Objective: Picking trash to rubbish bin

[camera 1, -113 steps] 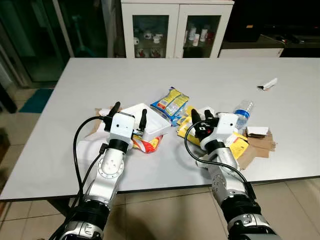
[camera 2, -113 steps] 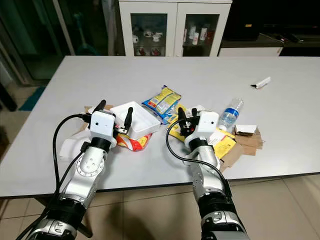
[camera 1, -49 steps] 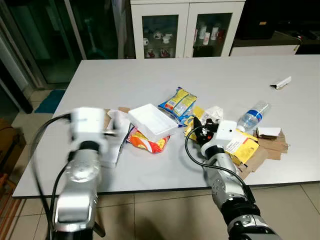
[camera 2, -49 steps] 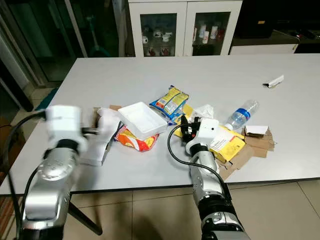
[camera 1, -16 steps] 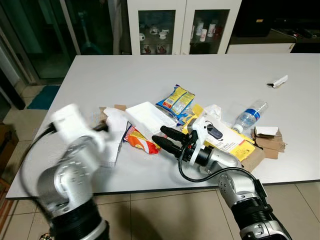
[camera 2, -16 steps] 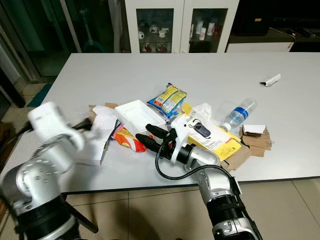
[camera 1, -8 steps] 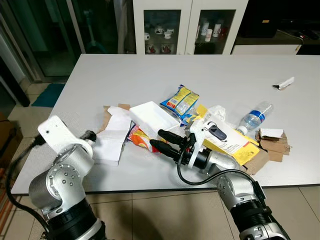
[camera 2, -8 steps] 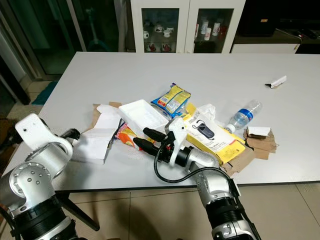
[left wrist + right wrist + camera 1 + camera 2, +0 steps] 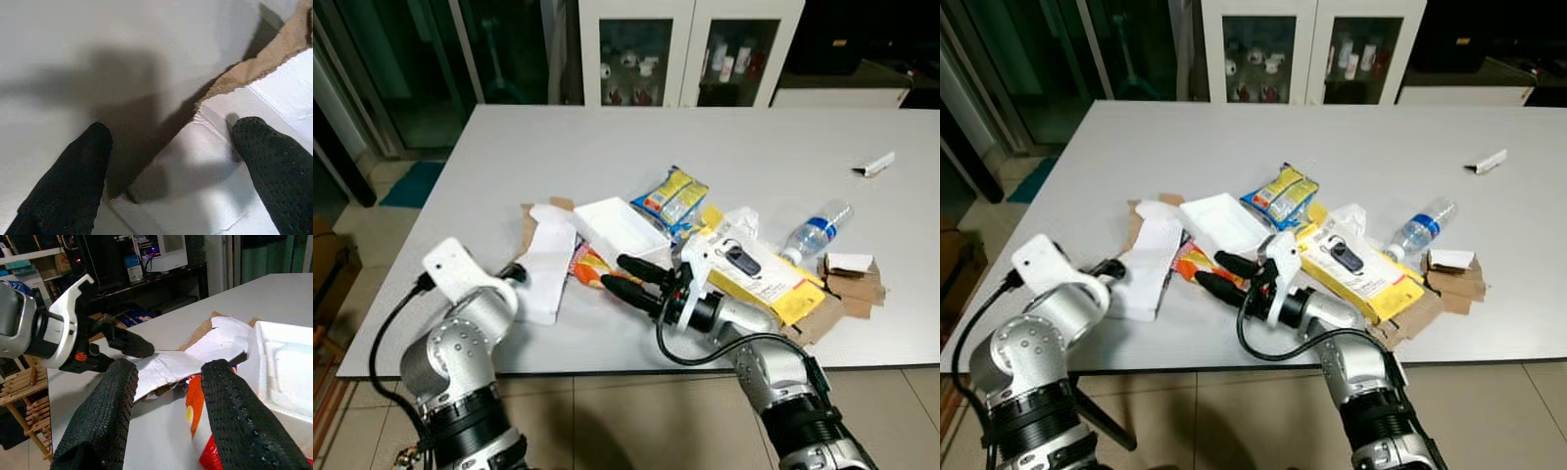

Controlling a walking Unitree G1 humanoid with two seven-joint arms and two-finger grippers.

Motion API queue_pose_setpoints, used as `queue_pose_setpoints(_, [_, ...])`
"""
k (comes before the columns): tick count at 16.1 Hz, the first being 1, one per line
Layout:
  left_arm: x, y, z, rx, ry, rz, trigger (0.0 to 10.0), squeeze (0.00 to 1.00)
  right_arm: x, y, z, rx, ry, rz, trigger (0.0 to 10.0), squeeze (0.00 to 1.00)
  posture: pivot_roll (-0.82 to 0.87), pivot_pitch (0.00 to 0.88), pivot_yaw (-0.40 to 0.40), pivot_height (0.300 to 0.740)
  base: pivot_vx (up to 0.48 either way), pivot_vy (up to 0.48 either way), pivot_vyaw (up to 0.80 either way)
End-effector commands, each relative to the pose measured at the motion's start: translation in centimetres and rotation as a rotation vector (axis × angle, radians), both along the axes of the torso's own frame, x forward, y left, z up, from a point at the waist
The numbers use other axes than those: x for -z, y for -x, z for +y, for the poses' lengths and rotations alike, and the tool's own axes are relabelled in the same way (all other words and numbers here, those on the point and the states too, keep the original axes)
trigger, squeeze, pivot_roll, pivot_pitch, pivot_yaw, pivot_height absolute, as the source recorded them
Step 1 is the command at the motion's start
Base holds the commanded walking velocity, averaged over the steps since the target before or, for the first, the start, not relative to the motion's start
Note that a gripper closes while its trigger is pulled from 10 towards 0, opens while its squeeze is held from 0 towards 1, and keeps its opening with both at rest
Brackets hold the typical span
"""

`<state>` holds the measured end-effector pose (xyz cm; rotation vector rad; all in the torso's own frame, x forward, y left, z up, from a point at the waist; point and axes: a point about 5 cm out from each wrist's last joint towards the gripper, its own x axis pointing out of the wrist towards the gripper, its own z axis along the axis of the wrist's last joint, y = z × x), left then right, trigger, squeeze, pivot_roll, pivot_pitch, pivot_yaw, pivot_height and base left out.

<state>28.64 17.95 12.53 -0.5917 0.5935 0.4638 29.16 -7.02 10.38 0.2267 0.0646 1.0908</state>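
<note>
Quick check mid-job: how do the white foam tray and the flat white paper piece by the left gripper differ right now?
The foam tray is a rigid shallow box with a raised rim; the white paper piece is flat and creased, with torn edges. The tray rests tilted on the orange wrapper, while the paper lies on the table over brown cardboard. The left gripper straddles the paper's corner; the tray is ungripped. Both are white.

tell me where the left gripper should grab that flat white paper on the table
Probably the near free edge of the white paper, from the table's left side. It lies at a tilt beside the foam tray, so this edge lets a finger slide under. The left gripper is open, already straddling that edge.
</note>
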Motion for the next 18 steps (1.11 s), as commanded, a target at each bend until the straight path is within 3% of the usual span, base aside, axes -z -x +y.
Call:
queue_pose_setpoints(1, [1.4,0.2,-4.6,0.092,0.158,0.046,10.0,0.00,-0.4,0.1,0.1,-0.016,-0.013,-0.010,10.0,0.00,0.11,0.031,-0.002,0.740,0.000,0.000,0.00])
queue_pose_setpoints(9, [2.8,-0.4,-7.5,0.357,0.156,0.076,10.0,0.00,-0.5,0.1,0.5,-0.014,-0.012,-0.019,10.0,0.00,0.10,0.026,0.011,0.740,0.000,0.000,0.00])
queue_pose_setpoints(14, [2.0,-1.1,-7.1,0.434,0.208,-0.054,10.0,0.00,-0.5,0.1,0.6,-0.010,-0.012,-0.020,10.0,0.00,0.10,0.026,0.010,0.740,0.000,0.000,0.00])
queue_pose_setpoints(16, [1.5,-1.1,-6.9,0.591,0.254,-0.194,10.0,0.00,-0.4,0.1,0.7,-0.013,-0.013,-0.017,10.0,0.00,0.10,0.024,0.008,0.740,0.000,0.000,0.00])
queue_pose_setpoints(18, [1.7,-1.1,-6.3,0.627,0.262,-0.217,10.0,0.00,-0.4,0.1,0.7,-0.015,-0.014,-0.017,10.0,0.00,0.10,0.024,0.008,0.740,0.000,0.000,0.00])
